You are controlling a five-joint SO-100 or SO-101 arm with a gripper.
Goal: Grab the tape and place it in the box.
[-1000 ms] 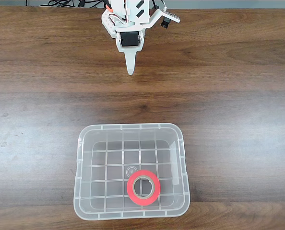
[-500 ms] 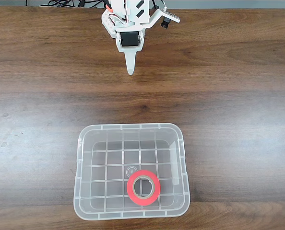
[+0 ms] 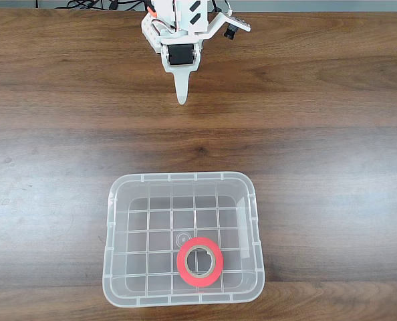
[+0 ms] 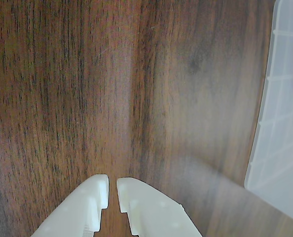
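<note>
Down at the lower middle of the fixed view, the box (image 3: 183, 239) sits flat on the dark wood-grain table (image 3: 332, 147), its clear walls and flanged rim showing the grid pattern of its bottom. Inside it lies the tape (image 3: 200, 261), flat on its side with the grey-beige core ring facing up — it rests on the box floor toward the lower right part of the grid, near the lower wall but not clearly touching it. Well apart from the box, at the top edge of the same view, the white arm (image 3: 178, 33) hangs over the table with its end effector (image 3: 181, 99) pointing down the picture toward the box; from this angle the fingers read as one pale tapered tip. The wrist view tells more: the end effector (image 4: 112, 189) enters from the bottom edge, and its two white fingers (image 4: 144, 207) stand nearly together with just a narrow slit of bare wood showing between the tips (nothing is caught in that gap). Beyond the tips lies open table surface, its grain running up the picture, and a translucent corner of the box (image 4: 279, 123) with faint grid lines shows along the right edge of that view — clear of the fingers.
</note>
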